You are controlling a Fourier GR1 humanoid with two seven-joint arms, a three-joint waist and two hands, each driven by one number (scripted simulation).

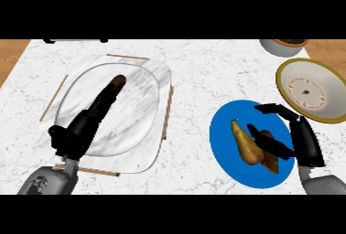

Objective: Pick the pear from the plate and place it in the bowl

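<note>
- Now, the marble counter (202, 59) is the biggest thing under me, and all the rest stands on it, so both of my arms can come to everything from the lower edge.
- On my left side lies a large clear tray (145, 77), which looks like glass. My left hand (91, 121) is stretched over it with the fingers straight and holds nothing. I think it only rests there, out of the way, because the task does not need it.
- The blue plate (226, 123) is at my right, near the lower edge. It lies close to my right arm, so the reach is short.
- The bowl (300, 75), cream with a yellow rim, stands just beyond the plate, up and to the right, and it seems to touch or overlap the plate's edge. The way from plate to bowl is therefore short and goes away from me.
- The pear (245, 144) lies on the plate, left of its middle, with the thin end pointing away from me and the thick end toward me.
- My right hand (297, 137) is over the right half of the plate, with the palm beside the pear. Its fingers (270, 142) bend toward the fruit and the thumb is below them, by the pear. The fingertips are at the pear's right side, and a brown shape below them is perhaps a second fruit. I cannot tell if they already touch, but they are not closed around the pear, so I judge that the grasp is not yet made.
</note>
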